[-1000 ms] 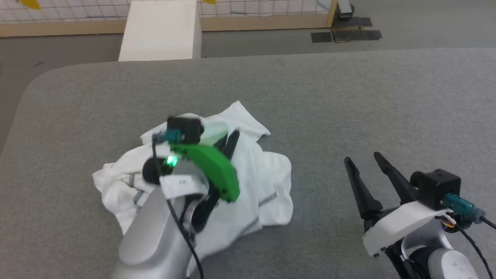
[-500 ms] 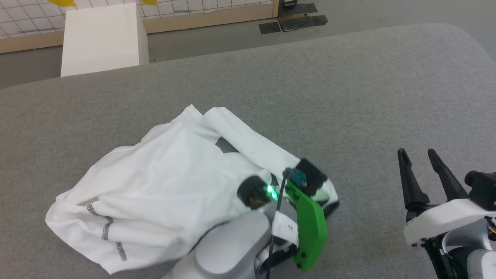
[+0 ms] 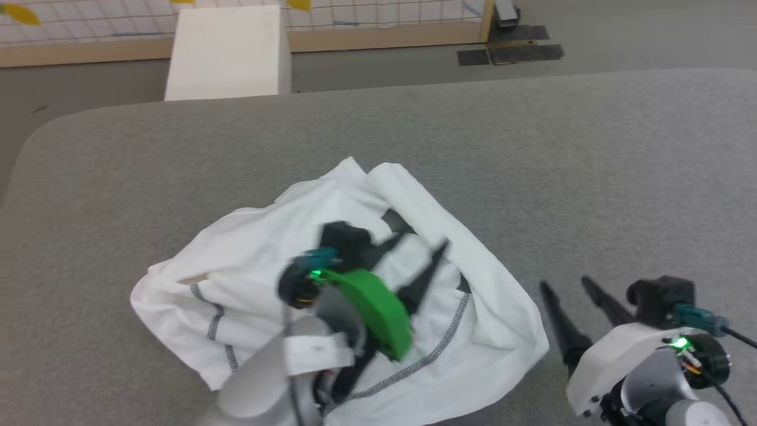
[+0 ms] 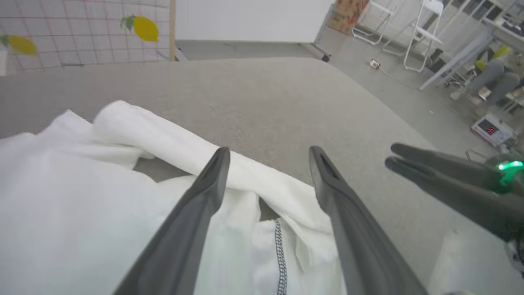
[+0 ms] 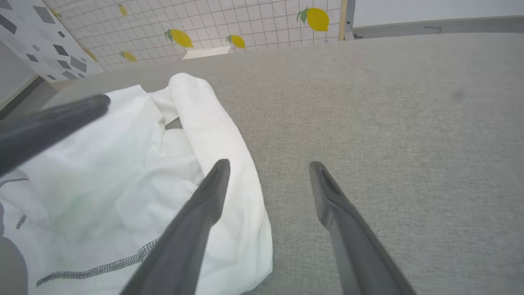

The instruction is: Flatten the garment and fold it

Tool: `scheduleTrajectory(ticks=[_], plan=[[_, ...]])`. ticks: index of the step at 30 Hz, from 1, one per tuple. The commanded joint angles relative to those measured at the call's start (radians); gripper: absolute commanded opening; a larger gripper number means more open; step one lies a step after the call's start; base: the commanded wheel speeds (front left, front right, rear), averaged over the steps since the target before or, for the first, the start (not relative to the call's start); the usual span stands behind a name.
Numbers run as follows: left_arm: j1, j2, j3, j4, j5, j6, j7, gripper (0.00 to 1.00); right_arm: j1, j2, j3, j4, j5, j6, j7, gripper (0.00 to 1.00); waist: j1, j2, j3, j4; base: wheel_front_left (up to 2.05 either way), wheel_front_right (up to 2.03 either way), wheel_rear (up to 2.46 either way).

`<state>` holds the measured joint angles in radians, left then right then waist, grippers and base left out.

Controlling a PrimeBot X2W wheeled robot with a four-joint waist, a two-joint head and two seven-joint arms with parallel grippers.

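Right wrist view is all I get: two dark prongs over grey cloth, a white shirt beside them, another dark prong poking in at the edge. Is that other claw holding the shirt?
Observer: No. The left claw is open over the shirt, its two prongs spread with nothing pinched between them.
Operator: How far does the shirt go past that prong?
Observer: In the head view it runs on to the robot's left and ends in a crumpled corner with dark stitched seams. It is not flat.
Operator: Anything else in the room?
Observer: The left wrist view shows a small white device with red digits on the floor past the table.
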<state>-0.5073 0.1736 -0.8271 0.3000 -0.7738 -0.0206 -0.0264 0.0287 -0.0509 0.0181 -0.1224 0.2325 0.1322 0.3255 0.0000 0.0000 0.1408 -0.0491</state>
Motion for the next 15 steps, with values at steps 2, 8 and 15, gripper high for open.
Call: scheduleTrajectory(ticks=[2,8,15], plan=[[0.051,0.04,0.082,-0.036,0.01,0.062,-0.122,1.0,0.018,0.001,0.013,0.018,-0.003,-0.002,0.058,1.0,0.0,0.0,0.002,0.058,0.0,0.0,0.0],[0.149,0.097,0.282,-0.122,0.061,0.152,-0.233,1.0,0.034,0.001,-0.023,0.061,-0.009,-0.002,0.185,1.0,0.0,0.0,0.029,0.117,0.0,0.0,0.0],[0.287,0.037,0.582,-0.281,0.255,0.115,-0.235,1.0,0.021,0.001,-0.012,0.109,-0.036,-0.002,0.341,1.0,0.0,0.0,0.067,0.152,0.0,0.0,0.0]])
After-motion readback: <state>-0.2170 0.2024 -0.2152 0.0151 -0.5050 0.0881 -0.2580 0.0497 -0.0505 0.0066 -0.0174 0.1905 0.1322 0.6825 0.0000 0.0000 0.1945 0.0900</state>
